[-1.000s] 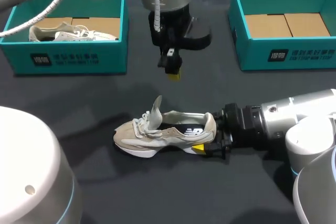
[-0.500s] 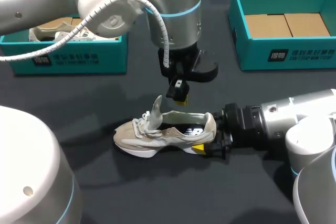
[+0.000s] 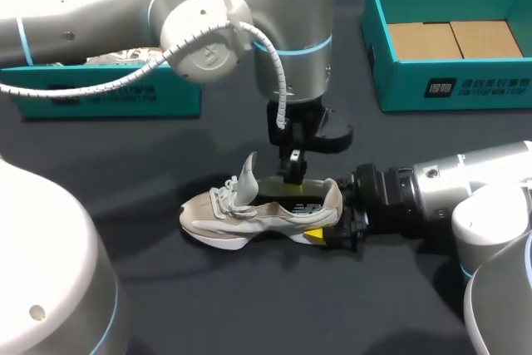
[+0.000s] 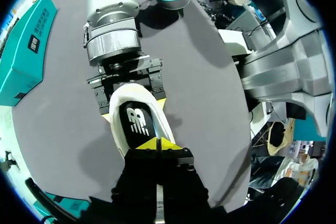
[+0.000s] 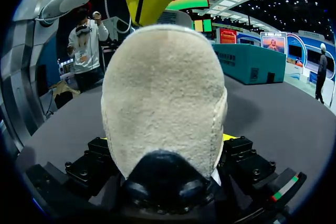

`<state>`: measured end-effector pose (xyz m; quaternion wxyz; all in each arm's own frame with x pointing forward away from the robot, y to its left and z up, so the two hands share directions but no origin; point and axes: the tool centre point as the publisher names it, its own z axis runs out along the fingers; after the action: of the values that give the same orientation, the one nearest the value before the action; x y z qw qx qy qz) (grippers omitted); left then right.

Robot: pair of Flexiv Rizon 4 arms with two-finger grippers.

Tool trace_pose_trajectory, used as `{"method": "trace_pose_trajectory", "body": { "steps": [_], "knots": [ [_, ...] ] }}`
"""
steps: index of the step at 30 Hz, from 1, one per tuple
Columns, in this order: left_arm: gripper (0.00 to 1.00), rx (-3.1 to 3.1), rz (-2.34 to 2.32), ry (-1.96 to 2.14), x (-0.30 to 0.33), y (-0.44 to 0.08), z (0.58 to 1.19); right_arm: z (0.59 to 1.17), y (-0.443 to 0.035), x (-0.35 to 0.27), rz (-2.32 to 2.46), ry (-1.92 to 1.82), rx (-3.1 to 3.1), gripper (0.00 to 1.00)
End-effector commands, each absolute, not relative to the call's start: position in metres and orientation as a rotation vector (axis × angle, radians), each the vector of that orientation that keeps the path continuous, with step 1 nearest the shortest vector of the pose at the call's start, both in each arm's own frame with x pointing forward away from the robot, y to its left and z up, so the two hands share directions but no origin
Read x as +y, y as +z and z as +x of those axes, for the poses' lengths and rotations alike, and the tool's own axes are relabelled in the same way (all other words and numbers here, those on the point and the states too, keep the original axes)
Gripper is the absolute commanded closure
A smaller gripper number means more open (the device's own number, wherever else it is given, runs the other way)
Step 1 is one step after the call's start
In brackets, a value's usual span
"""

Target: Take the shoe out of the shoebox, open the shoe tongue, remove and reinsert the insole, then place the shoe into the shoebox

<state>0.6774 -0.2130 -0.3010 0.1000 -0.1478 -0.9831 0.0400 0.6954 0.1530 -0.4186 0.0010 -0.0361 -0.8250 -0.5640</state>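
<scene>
From above, the shoe (image 3: 249, 215) lies on the table (image 3: 208, 305), my right gripper (image 3: 337, 224) clenched on its heel (image 3: 332, 197), my left gripper (image 3: 293, 176) at its opening. Left wrist view: my tips (image 4: 149, 145) look pressed together above the insole (image 4: 137, 121), so I should part them and pinch its rear edge. Right wrist view: the heel (image 5: 163, 98) fills my grasp; hold firm.

I see black print w/ a small logo on front of left shoebox (image 3: 108, 99) & right shoebox (image 3: 465, 89), plus white logo on insole (image 4: 137, 121) in shoe (image 3: 258, 214); chars too small to read.
</scene>
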Motion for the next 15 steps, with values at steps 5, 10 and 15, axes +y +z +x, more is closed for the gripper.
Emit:
{"method": "trace_pose_trajectory", "body": {
  "steps": [5,10,15],
  "knots": [
    [1.0,-2.899,-0.422,0.096,-0.22,-0.309,0.679,0.696,-0.421,0.154,-0.115,-1.767,-2.593,1.0],
    [1.0,-2.901,-0.366,0.168,-0.211,-0.325,0.678,0.696,-0.421,0.154,-0.115,-1.767,-2.593,1.0],
    [1.0,-2.901,-0.366,0.168,-0.211,-0.325,0.678,0.696,-0.421,0.154,-0.115,-1.767,-2.593,1.0]
  ]
}}
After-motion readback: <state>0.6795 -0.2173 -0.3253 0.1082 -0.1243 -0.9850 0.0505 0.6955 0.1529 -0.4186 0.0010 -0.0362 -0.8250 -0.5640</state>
